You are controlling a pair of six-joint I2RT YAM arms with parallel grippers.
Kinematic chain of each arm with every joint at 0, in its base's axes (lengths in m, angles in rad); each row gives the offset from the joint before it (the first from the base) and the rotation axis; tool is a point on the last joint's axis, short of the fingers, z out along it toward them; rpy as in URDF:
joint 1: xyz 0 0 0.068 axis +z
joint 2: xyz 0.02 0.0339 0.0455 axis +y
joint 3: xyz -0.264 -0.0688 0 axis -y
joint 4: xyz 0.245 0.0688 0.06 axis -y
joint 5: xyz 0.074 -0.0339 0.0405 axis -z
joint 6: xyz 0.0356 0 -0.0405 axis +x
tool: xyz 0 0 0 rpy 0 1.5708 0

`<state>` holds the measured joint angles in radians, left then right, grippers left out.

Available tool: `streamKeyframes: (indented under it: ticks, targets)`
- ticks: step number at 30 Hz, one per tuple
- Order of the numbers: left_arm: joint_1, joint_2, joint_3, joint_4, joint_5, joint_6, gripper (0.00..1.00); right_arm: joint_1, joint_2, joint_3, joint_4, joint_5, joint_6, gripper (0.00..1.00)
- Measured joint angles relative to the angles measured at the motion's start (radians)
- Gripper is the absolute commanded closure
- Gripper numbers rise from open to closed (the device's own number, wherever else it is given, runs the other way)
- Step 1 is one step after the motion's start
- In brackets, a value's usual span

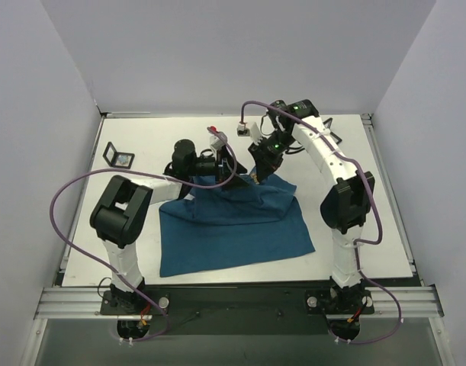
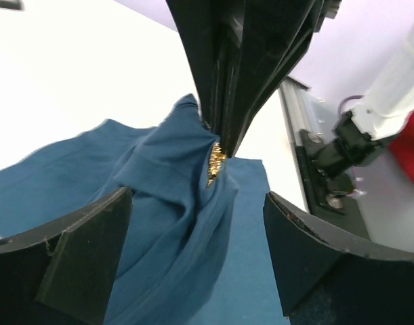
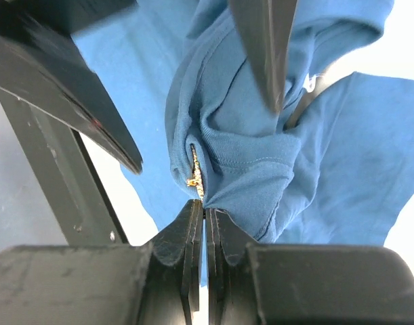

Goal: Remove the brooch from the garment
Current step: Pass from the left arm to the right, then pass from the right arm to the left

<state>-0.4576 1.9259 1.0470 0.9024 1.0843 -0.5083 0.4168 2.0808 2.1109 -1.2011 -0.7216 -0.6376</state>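
Two-arm brooch removal, extraction stage. Nearest the arm bases, the garment (image 1: 233,236) lies mostly flat on the white bench (image 1: 355,229). Its far portion rises off the bench into a peaked, wrinkled fold. At this peak the left claw (image 2: 196,196) comes in from the left with its fingers spread wide, one on each side of the raised cloth. Whether either finger touches the cloth cannot be told. The right claw (image 3: 204,211) reaches in from the far right, its fingers pressed together at the fold and pinching one end of the brooch (image 3: 195,172). The brooch shows edge-on as a thin gold-orange strip in a crease of the fabric, and whether cloth is caught with it cannot be told. It sits at the top of the lifted fold, between the two claws, and appears attached to the garment. Progress, as judged: the ornament is located and gripped, but separation is not yet done. What is left is to free it from the fabric, probably with the left claw closing on the cloth as a brace, and then to carry it clear. At the far left of the bench a small black square frame (image 1: 118,157) stands well apart from the work.
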Motion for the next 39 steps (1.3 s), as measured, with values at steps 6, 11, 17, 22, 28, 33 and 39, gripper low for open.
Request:
streamKeyframes:
  ticks: [6, 11, 17, 22, 28, 33, 39]
  targets:
    - [-0.015, -0.109, -0.002, -0.258, -0.1, 0.262, 0.1, 0.01, 0.03, 0.01, -0.062, 0.058, -0.007, 1.0]
    - [-0.081, -0.129, -0.002, -0.422, -0.18, 0.442, 0.1, 0.01, 0.052, 0.01, -0.074, 0.074, -0.006, 1.0]
    - [-0.125, -0.129, -0.002, -0.577, -0.269, 0.595, 0.09, 0.01, 0.052, 0.01, -0.079, 0.076, 0.001, 1.0]
    - [-0.149, -0.136, -0.002, -0.64, -0.357, 0.682, 0.18, 0.008, 0.052, 0.01, -0.08, 0.075, 0.008, 1.0]
    - [-0.177, -0.144, -0.002, -0.665, -0.441, 0.74, 0.81, 0.008, 0.052, 0.008, -0.082, 0.075, 0.01, 1.0]
    - [-0.182, -0.144, -0.002, -0.678, -0.473, 0.762, 1.0, 0.008, 0.053, -0.019, -0.082, 0.076, 0.01, 1.0]
    - [-0.185, -0.145, -0.002, -0.682, -0.499, 0.774, 1.0, 0.008, 0.053, -0.076, -0.078, 0.079, 0.01, 1.0]
